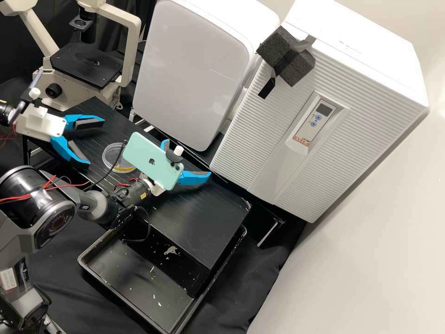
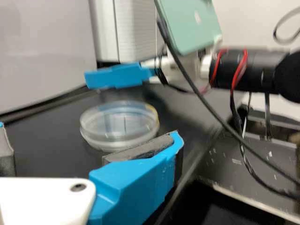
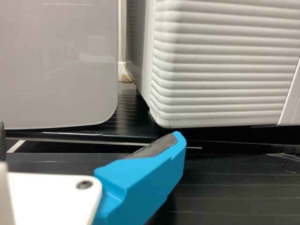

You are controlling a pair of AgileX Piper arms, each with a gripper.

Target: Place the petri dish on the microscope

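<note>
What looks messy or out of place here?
The black tray has pale flecks and a larger whitish patch on its floor, perhaps dried spill or debris; I can't tell which. The petri dish sits level, apparently undisturbed.

I see a ribbed white cabinet [image 1: 361,116] beside a smooth white box [image 1: 190,69], and a black tray [image 1: 130,285] holding pale scraps [image 1: 171,250].

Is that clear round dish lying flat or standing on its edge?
Flat. The left wrist view shows the petri dish resting on the black bench, its round face up and its low side wall beneath.
</note>
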